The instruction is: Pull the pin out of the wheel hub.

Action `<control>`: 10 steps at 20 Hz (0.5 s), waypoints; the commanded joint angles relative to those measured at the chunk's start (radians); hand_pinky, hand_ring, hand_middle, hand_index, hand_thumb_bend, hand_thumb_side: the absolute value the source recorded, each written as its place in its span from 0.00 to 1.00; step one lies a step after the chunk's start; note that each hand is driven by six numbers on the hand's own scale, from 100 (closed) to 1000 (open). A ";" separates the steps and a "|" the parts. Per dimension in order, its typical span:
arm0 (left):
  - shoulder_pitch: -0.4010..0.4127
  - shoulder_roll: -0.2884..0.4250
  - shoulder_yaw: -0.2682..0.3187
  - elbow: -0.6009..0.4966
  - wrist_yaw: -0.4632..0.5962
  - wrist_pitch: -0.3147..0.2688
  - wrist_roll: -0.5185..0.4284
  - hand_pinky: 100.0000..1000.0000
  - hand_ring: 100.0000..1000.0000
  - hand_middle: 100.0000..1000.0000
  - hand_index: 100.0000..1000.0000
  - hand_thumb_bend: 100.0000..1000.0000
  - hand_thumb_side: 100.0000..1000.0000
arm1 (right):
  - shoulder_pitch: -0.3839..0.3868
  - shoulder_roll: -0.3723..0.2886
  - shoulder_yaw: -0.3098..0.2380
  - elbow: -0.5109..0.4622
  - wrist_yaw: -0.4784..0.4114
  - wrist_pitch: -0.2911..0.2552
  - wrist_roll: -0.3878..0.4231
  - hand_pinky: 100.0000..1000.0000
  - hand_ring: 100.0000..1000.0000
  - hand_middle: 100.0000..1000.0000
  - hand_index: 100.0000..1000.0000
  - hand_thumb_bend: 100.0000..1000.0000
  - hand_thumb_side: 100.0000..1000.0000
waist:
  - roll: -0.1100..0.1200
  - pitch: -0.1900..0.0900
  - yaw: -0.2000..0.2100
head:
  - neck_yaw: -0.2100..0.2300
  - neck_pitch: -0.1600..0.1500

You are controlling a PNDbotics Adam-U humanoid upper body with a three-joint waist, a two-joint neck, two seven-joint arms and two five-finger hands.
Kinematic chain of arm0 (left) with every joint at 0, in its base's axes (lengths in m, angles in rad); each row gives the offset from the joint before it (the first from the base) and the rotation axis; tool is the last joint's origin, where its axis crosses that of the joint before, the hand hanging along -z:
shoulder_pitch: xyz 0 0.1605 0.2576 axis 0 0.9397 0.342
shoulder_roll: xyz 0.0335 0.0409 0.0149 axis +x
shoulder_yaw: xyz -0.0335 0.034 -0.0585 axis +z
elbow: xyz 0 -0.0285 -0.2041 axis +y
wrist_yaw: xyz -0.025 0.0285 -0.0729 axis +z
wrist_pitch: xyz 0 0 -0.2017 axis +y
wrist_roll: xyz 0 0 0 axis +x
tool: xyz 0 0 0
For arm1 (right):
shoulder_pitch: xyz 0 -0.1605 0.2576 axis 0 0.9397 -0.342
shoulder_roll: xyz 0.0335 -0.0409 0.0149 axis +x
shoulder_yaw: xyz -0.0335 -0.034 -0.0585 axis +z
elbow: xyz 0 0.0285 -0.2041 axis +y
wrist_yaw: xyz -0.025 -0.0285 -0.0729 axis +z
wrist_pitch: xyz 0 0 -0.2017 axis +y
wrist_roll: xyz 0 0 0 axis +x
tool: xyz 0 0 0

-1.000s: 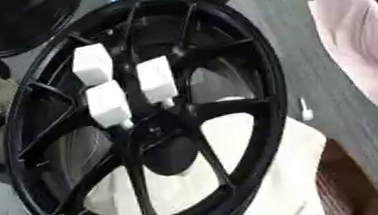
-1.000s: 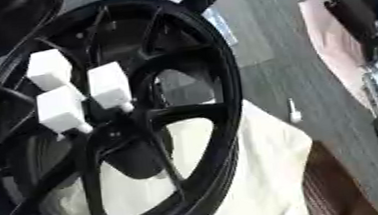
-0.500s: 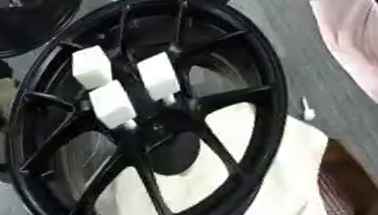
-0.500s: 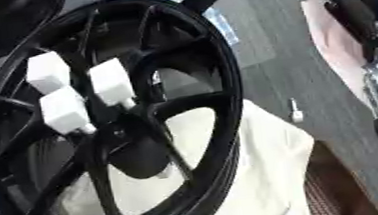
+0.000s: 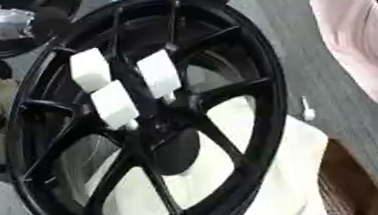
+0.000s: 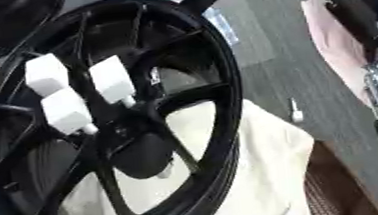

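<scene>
A black wheel hub (image 5: 141,119) fills the left and centre of the frame, leaning on a cream cloth (image 5: 270,181); three white block-headed pins (image 5: 112,90) stand in its upper-left spokes. Each pin looks light, rigid and smooth, best pinched by its square head and drawn straight out. A robot hand appears at the right edge, but its finger state cannot be told; a pink cloth (image 5: 362,51) lies at right.

Black wheel hub (image 5: 224,75) stands tilted, three white-capped pins (image 5: 159,74) in its centre.
</scene>
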 commanded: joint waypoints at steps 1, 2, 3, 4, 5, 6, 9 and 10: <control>0.001 0.052 0.008 -0.036 0.010 0.024 0.013 0.67 0.62 0.60 0.78 0.44 0.70 | -0.015 -0.025 0.001 -0.021 0.001 -0.002 0.003 0.85 0.72 0.67 0.76 0.00 0.47 | -0.007 -0.024 0.000 | 0.000 -0.013; 0.008 0.058 0.009 -0.044 0.009 0.033 0.021 0.68 0.63 0.63 0.82 0.46 0.70 | -0.015 -0.025 0.001 -0.021 0.000 -0.002 0.003 0.85 0.72 0.67 0.76 0.00 0.47 | -0.006 -0.024 -0.001 | -0.001 -0.013; 0.017 0.064 0.009 -0.053 0.009 0.045 0.031 0.68 0.63 0.63 0.82 0.46 0.70 | -0.016 -0.025 0.001 -0.021 0.000 -0.002 0.003 0.85 0.72 0.67 0.76 0.00 0.47 | -0.006 -0.024 -0.002 | -0.001 -0.013; 0.029 0.074 0.011 -0.064 0.007 0.058 0.043 0.69 0.64 0.66 0.86 0.48 0.70 | -0.017 -0.025 0.002 -0.021 0.000 -0.002 0.004 0.85 0.72 0.67 0.76 0.00 0.47 | -0.005 -0.023 -0.002 | -0.003 -0.011; 0.045 0.085 0.015 -0.076 0.004 0.073 0.058 0.69 0.65 0.67 0.87 0.50 0.70 | -0.018 -0.025 0.002 -0.022 0.000 -0.002 0.004 0.85 0.72 0.67 0.76 0.00 0.47 | -0.004 -0.022 -0.003 | -0.004 -0.010; 0.060 0.097 0.019 -0.089 -0.002 0.088 0.073 0.70 0.66 0.68 0.87 0.54 0.69 | -0.019 -0.025 0.003 -0.022 0.001 -0.002 0.004 0.85 0.72 0.67 0.76 0.00 0.47 | -0.003 -0.021 -0.004 | -0.006 -0.009; 0.094 0.117 0.034 -0.113 -0.024 0.135 0.120 0.71 0.66 0.70 0.86 0.60 0.65 | -0.020 -0.026 0.004 -0.022 0.001 -0.001 0.005 0.85 0.72 0.67 0.76 0.00 0.47 | -0.003 -0.019 -0.005 | -0.012 -0.007; 0.098 0.118 0.035 -0.119 -0.028 0.149 0.136 0.72 0.66 0.70 0.85 0.63 0.64 | -0.021 -0.026 0.004 -0.023 0.001 -0.001 0.005 0.85 0.72 0.67 0.76 0.00 0.47 | -0.003 -0.019 -0.006 | -0.013 -0.007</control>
